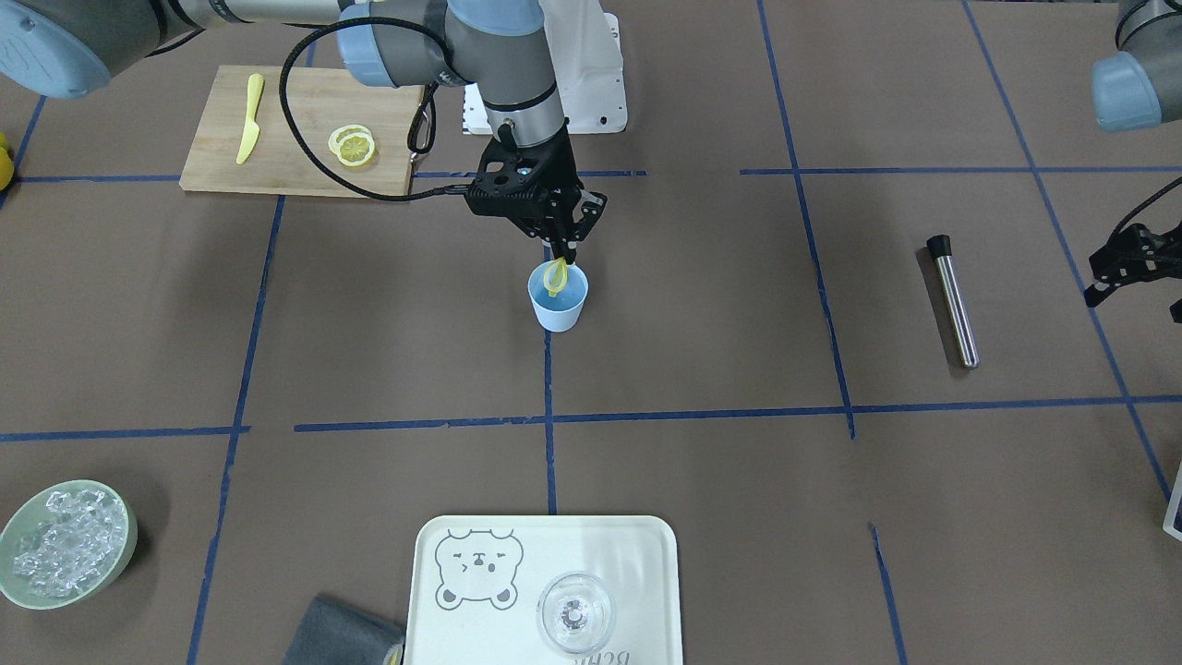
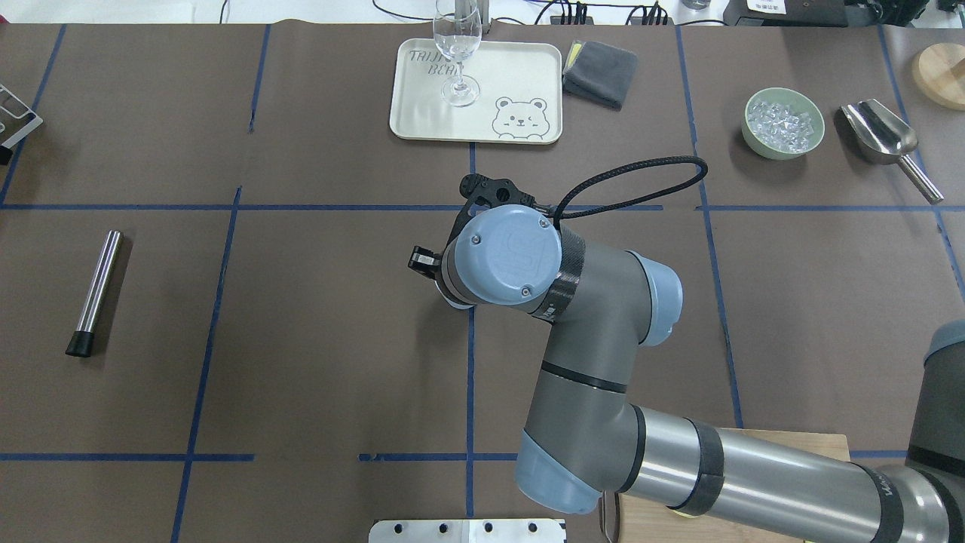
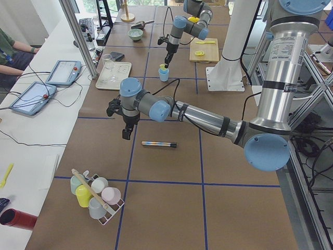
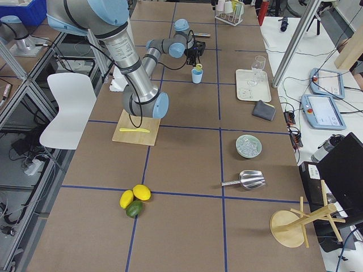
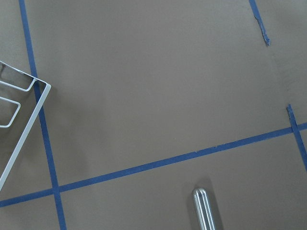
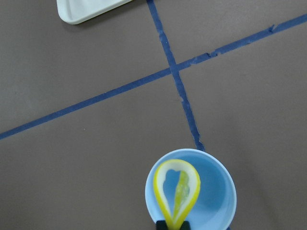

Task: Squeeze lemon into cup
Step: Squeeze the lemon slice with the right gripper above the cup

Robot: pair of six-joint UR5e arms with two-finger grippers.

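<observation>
Yellow-rinded lemon slice (image 1: 556,275) is pinched into a folded teardrop by the right tool (image 1: 564,258), whose fingers are clamped together on its rind end; slice hangs over the mouth of the pale-blue cup (image 1: 558,307), toward the rim nearest the robot; cannot tell if it touches the cup; right wrist view looks down on the same slice (image 6: 176,190) over the blue inside of the cup (image 6: 218,194), pale flesh folded along the middle; cup stands upright on the brown surface (image 1: 702,305) right on a blue tape line (image 1: 548,388), near a tape crossing; left tool (image 1: 1128,268) sits at the frame edge, well apart from the cup, over bare surface, and I cannot tell whether its fingers are apart or together; steel rod with a black cap (image 1: 953,300) lies flat near it; wooden cutting board (image 1: 295,102) at the robot's side carries a yellow plastic knife (image 1: 249,118) and two more lemon slices (image 1: 353,145), overlapping; cream bear-print tray (image 1: 554,554) at the far side holds a clear glass (image 1: 574,612); grey cloth (image 1: 337,637) just beside the tray; green bowl of ice (image 1: 17,591) off to one corner
</observation>
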